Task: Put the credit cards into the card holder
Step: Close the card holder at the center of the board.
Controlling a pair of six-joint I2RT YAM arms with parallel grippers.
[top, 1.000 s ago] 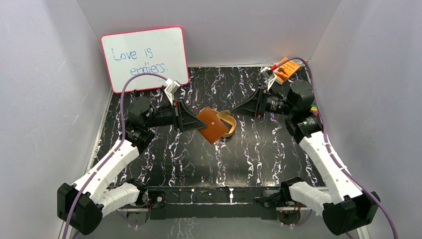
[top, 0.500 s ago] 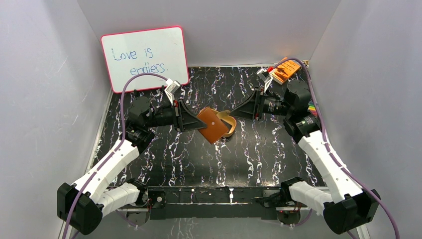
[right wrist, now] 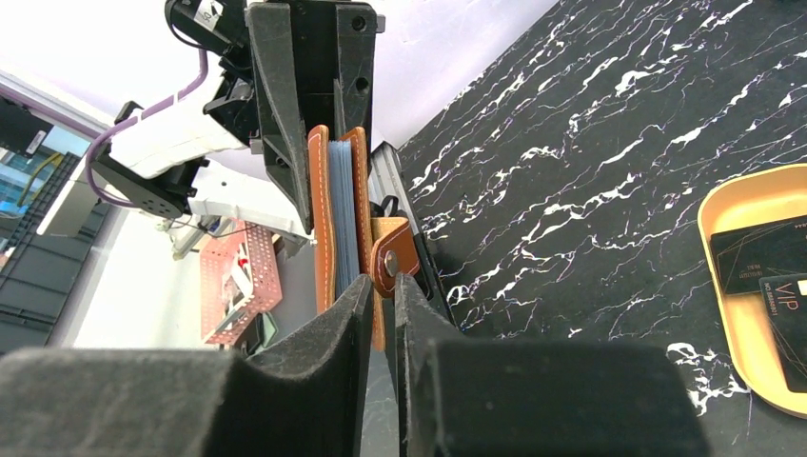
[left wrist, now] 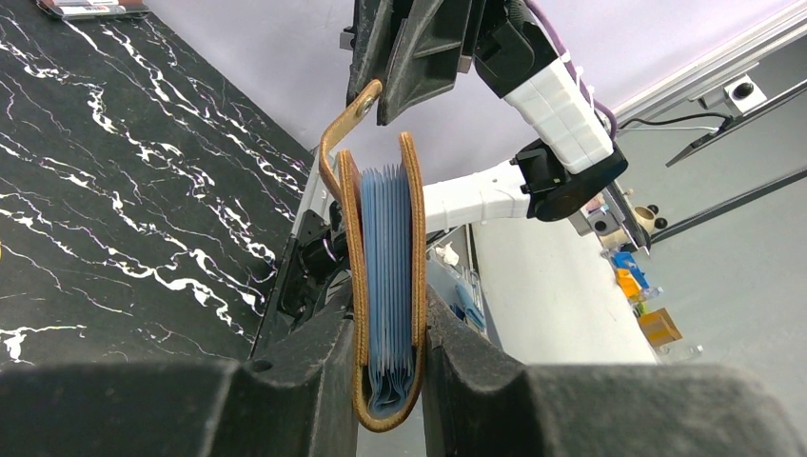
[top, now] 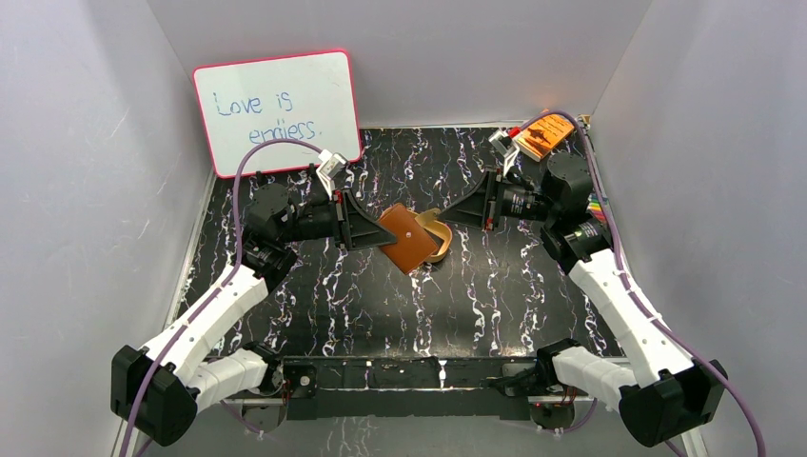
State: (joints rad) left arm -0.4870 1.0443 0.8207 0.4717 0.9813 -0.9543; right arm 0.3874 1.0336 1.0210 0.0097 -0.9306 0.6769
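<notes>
Above worktop (top: 476,305) centre: card holder (top: 407,240) in air, left pincer (top: 374,233) clamped on its folded end. Right pincer (top: 449,215) narrow, pinching strap tab (right wrist: 392,255). Credit cards (right wrist: 757,252) lie in tan tray (right wrist: 738,333) (not yet in holder).
Risk: too hard pull drags holder from left grip, or tab slips out.
Worktop black, marbled, smooth. Grey walls close, whiteboard (top: 276,109) behind.
</notes>
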